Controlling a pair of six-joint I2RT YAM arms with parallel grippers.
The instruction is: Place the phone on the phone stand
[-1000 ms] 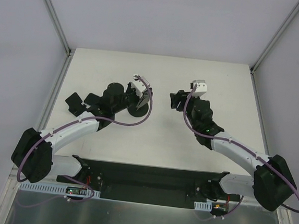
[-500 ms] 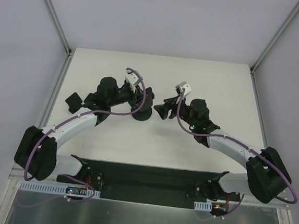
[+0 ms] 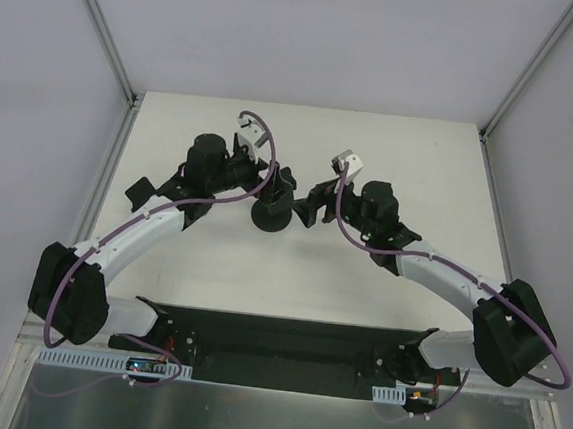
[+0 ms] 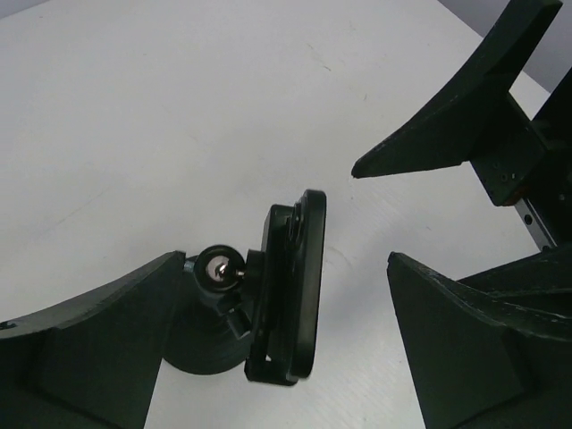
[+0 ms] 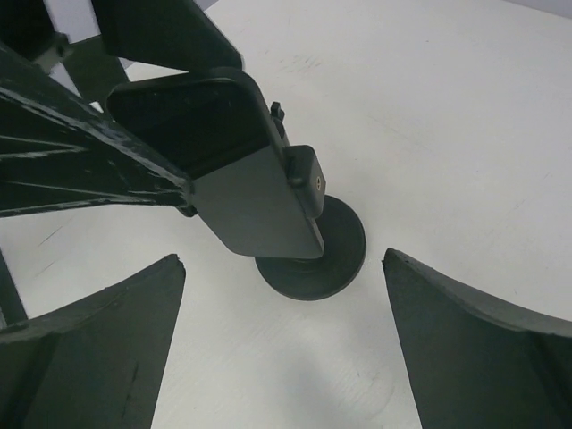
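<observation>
Phone stand [image 4: 284,295]: sits between wide-spread fingers of left gripper [image 4: 286,257]; right gripper [image 5: 282,257], fingers likewise wide, just beside it.

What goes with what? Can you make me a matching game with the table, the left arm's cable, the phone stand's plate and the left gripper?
Things:
1. table
2. cable on the left arm
3. phone stand's holder plate
4. left gripper

Colour or state:
A. open
B. tilted
C. white
D. purple

Pairs: 1-C, 2-D, 3-B, 4-A.
</observation>
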